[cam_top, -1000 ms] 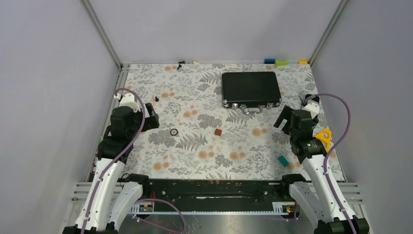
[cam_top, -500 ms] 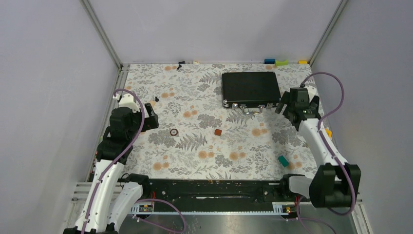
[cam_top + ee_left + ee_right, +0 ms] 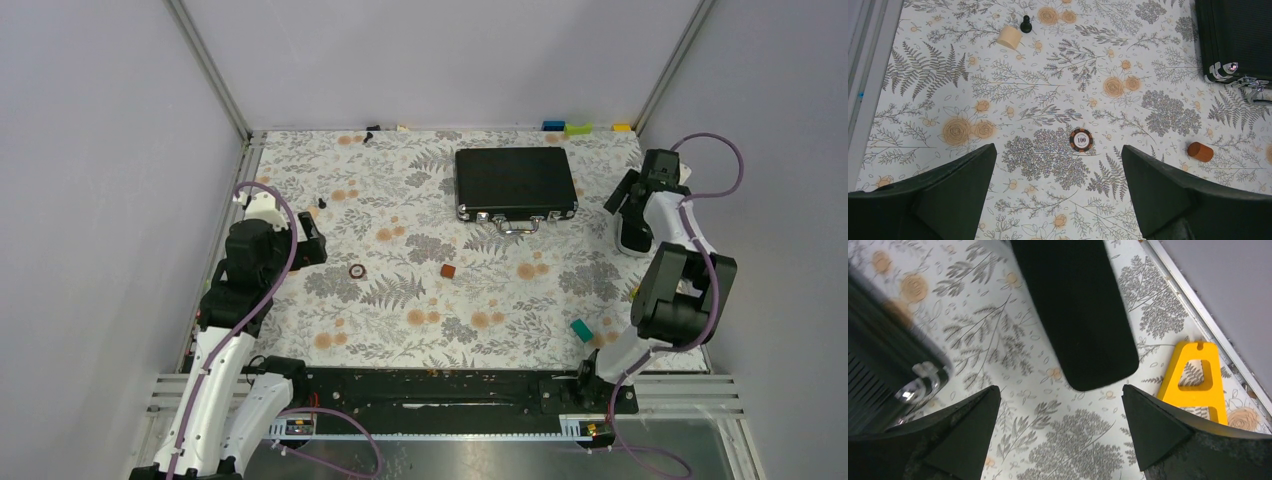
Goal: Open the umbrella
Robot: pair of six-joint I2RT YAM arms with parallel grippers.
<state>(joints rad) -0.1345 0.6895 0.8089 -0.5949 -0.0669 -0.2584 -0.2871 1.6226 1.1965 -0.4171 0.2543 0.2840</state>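
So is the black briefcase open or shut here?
Shut. The briefcase lies flat with its lid down on the base, handle facing the arms.

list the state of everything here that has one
briefcase, shut, lying flat
left gripper, open, empty
right gripper, open, empty
umbrella, folded shut

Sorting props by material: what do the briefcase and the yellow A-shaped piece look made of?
Briefcase: black ribbed shell, probably plastic or aluminium, with shiny metal-looking corners and handle. Yellow piece: flat, matte, evenly coloured, likely plastic.
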